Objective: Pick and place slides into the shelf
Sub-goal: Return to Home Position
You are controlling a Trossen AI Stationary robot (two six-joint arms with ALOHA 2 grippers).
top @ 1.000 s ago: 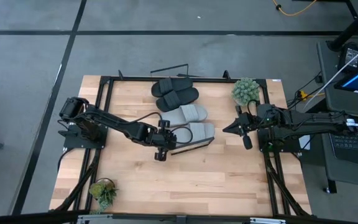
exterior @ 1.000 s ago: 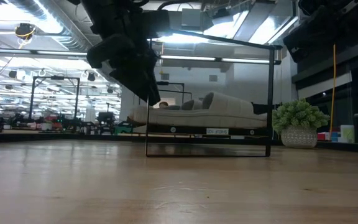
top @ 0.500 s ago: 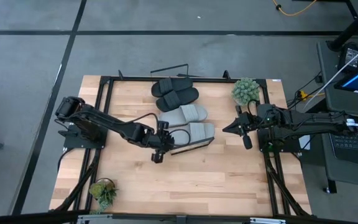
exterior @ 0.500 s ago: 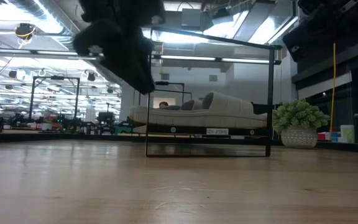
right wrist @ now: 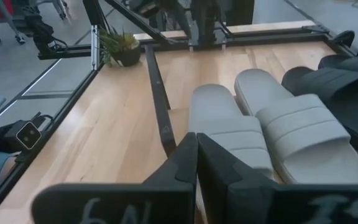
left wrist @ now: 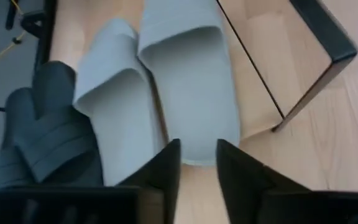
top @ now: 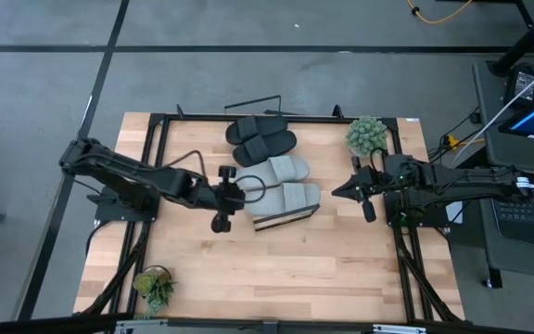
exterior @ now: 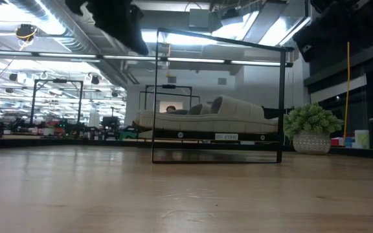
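Two black slides (top: 261, 137) and two grey slides (top: 286, 183) lie side by side, soles down, on the slanted shelf (top: 287, 220). The low view shows them as a row (exterior: 206, 116) inside its wire frame (exterior: 282, 103). My left gripper (top: 236, 195) hangs open above the table just left of the nearest grey slide (left wrist: 191, 93). In its wrist view the fingers (left wrist: 197, 171) point at that slide's heel without touching it. My right gripper (top: 349, 191) waits shut to the right of the shelf, facing the grey slides (right wrist: 229, 127).
A potted plant (top: 366, 135) stands at the far right of the table, beside the right arm. Another plant (top: 154, 286) stands at the near left corner. A black frame (top: 156, 148) runs round the tabletop. Bare wood lies in front of the shelf (top: 276, 269).
My left gripper has drawn back from the nearest grey slide toward the table's left edge and risen; in the low view it has climbed almost out of the top of the picture. The slides and the right arm have stayed where they were.
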